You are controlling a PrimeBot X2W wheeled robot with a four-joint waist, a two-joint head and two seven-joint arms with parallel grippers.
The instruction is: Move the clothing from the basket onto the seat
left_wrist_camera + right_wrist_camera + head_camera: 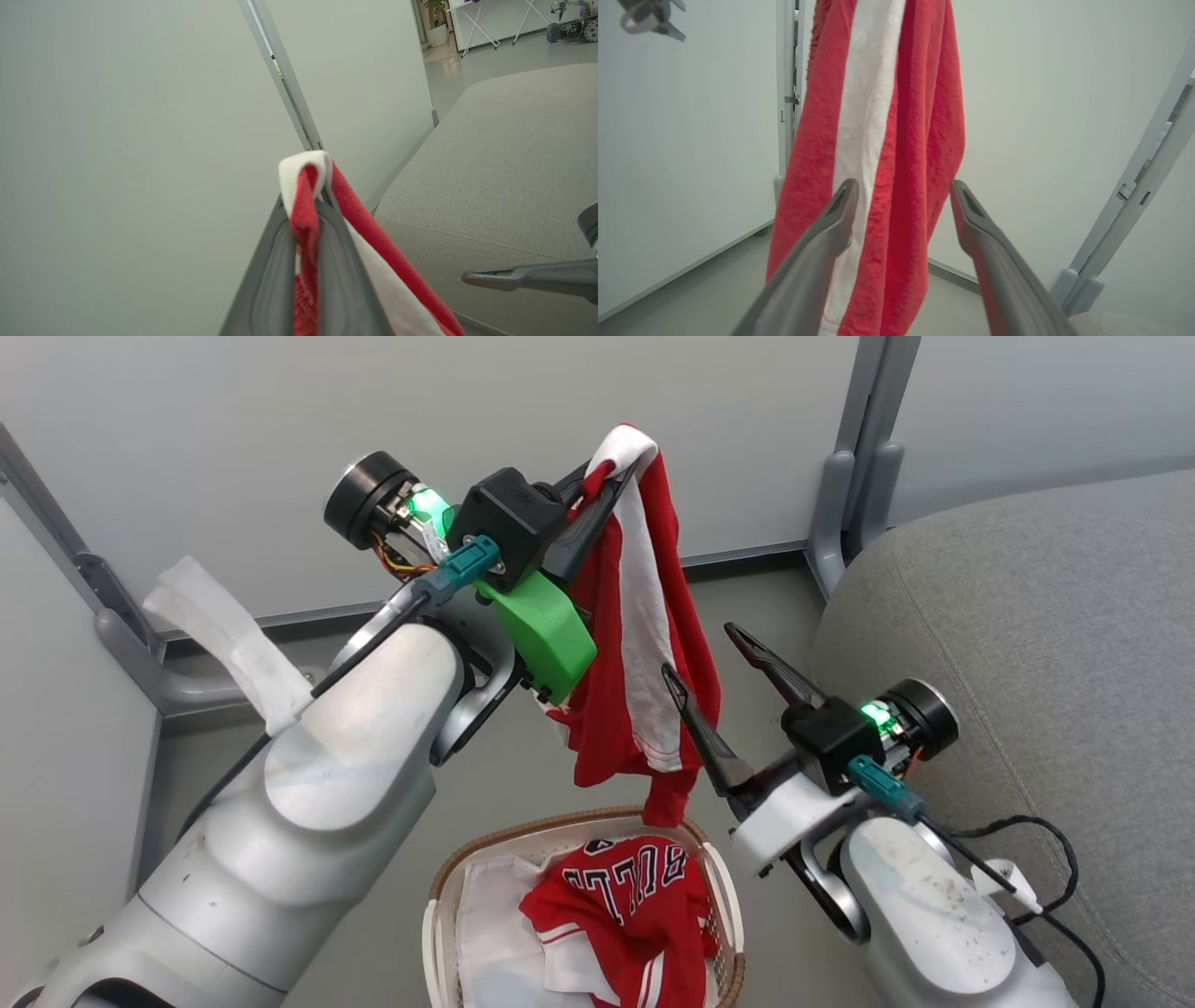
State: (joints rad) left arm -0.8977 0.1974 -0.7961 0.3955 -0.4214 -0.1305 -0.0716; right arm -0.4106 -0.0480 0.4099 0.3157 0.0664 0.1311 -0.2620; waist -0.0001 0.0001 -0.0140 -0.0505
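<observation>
Now the job is to carry this piece rightward without dragging it. My left gripper (609, 476) is clamped on the white-trimmed top edge of a red striped garment (644, 644), which hangs from my fingertips in a long fold. Its lowest tip dangles just above the far rim of the basket (485, 845); whether it brushes that rim I cannot tell.

To do this well I should hold the pinch firm and raise the cloth enough for the tail to clear the basket. Then I swing right until it hangs over the seat (1027, 616), the big grey cushion on the right. I should let go only when low over the fabric, well in from the rounded edge, so the thin cloth settles and does not slide off.

My right gripper (700, 651) stands spread, holding nothing. In its wrist view the hanging cloth sits just beyond the two fingertips, centred on the gap, with the white stripe towards the left finger. I judge it is not between them. In the head view one finger overlaps the cloth's right edge, so they are close, perhaps touching. For a second hold to spread the garment, I would ease forward until the cloth is well inside the gap before closing.

Near me, a lettered red garment (625, 887) lies in the basket on a white sheet (485, 915), so more remains to move.
</observation>
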